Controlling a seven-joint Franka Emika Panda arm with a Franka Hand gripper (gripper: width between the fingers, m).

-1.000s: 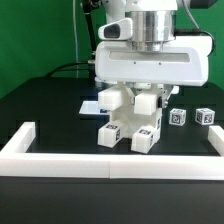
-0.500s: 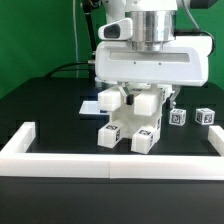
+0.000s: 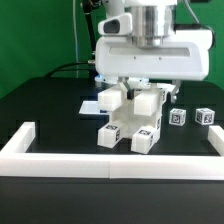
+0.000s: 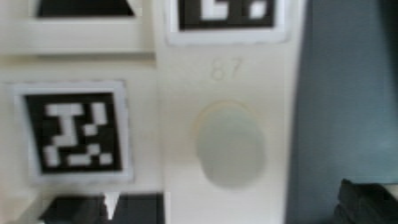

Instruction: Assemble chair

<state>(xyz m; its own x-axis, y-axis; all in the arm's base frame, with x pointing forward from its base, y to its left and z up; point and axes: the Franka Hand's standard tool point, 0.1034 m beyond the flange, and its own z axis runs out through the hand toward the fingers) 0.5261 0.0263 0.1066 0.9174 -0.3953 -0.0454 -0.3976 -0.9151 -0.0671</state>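
Note:
The partly joined chair (image 3: 132,112) stands mid-table as a cluster of white blocky parts with black-and-white tags, two tagged feet toward the front. My gripper (image 3: 136,88) hangs straight above it, open, its fingers on either side of the top part without touching it. In the wrist view a white post (image 4: 222,130) with an oval dimple fills the middle, beside a tagged panel (image 4: 75,135). A dark fingertip (image 4: 370,200) stands apart from the post, with a gap between them. Nothing is held.
Two small tagged white blocks (image 3: 178,117) (image 3: 205,116) sit at the exterior view's right. The marker board (image 3: 93,103) lies flat behind the chair on the left. A long low white border wall (image 3: 110,160) runs along the front and up both sides.
The jaws have spread apart and let go of the chair's top part. The hand has risen a little above it. The chair parts have not moved.

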